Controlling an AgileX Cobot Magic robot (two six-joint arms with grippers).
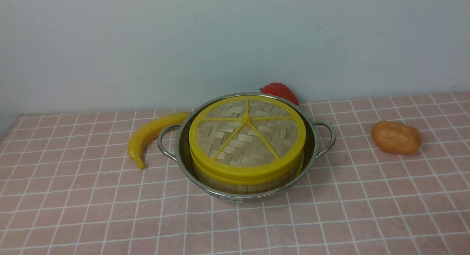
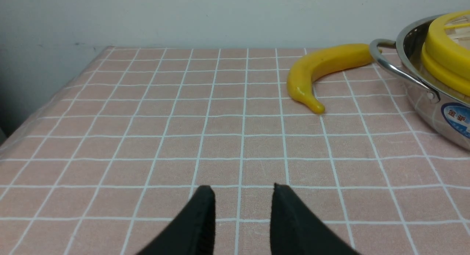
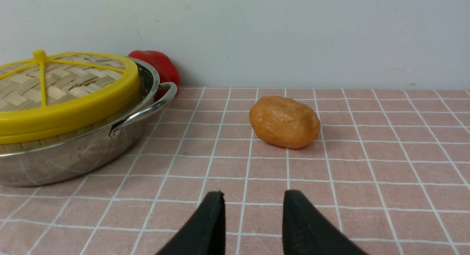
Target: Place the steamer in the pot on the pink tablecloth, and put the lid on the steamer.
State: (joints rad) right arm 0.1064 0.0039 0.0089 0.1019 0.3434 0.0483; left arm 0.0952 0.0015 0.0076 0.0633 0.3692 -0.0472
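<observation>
The lid (image 1: 246, 132) sits on the steamer (image 1: 242, 181) inside the pot (image 1: 182, 145), mid pink tablecloth (image 1: 73, 211); banana (image 1: 150, 135) left, potato (image 1: 396, 137) right, red pepper (image 1: 281, 91) behind; left gripper (image 2: 242, 190) and right gripper (image 3: 253, 198) both gape, empty, over bare cloth.

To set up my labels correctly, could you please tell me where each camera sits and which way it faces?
Front view: between the arms, facing the wall; lid on steamer in pot; no robot parts.
Left wrist view: low over pink tablecloth, facing banana; open left gripper shows.
Right wrist view: low, facing potato; open right gripper shows.
Shared: all see pot and lid.
</observation>
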